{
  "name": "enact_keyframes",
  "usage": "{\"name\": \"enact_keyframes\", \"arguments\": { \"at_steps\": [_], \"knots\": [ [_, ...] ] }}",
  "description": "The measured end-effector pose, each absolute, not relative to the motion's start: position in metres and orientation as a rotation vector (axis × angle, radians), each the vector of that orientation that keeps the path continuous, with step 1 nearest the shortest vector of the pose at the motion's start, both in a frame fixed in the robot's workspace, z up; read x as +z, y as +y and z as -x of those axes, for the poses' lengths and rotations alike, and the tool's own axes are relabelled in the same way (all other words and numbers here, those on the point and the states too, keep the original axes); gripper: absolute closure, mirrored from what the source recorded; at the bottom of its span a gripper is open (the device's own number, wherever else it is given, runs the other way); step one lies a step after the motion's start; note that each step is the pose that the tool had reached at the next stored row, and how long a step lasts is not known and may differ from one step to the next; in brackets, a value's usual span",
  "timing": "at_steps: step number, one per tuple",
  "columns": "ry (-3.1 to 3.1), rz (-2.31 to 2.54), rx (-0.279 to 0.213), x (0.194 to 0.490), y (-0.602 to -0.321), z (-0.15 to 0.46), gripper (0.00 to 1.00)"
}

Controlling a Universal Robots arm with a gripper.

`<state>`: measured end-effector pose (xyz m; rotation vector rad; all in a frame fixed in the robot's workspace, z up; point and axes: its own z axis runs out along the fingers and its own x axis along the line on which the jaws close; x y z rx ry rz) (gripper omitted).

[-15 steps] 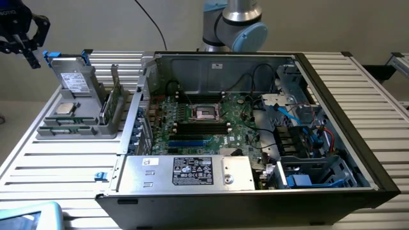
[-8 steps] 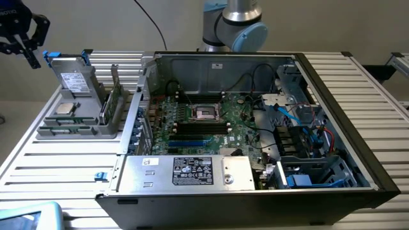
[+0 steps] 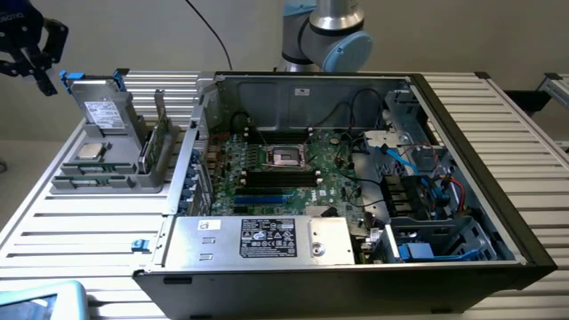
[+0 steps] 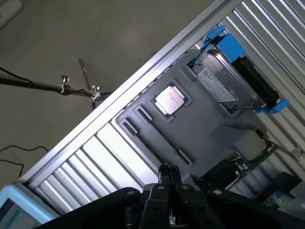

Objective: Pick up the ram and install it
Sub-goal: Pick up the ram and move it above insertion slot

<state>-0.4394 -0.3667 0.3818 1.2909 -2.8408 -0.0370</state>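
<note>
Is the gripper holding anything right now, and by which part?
Nothing: the black gripper's fingers are shut, empty; the long green ram stick stands in the grey tray.

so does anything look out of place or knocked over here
Nothing stands out: the ram stands on edge in the grey holder, beside the drive and the processor chip, nothing toppled or spilled.

The gripper (image 3: 36, 63) hangs high, well apart from the computer case (image 3: 338, 293), out past the case's side at the exterior view's left, with its dark body pointing downward. Its fingers (image 4: 167, 174) are pressed together, tip against tip. Behind the case's far wall rises the arm (image 3: 334, 30), a silver joint with a pale blue cap.
</note>
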Motion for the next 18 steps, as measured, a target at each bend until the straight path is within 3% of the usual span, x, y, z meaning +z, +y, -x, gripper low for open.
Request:
{"name": "enact_keyframes", "arguments": {
  "at_steps": [18],
  "knots": [
    [-2.589,-1.733,-0.026,0.3810,-0.3666,0.4395,0.89]
  ]
}}
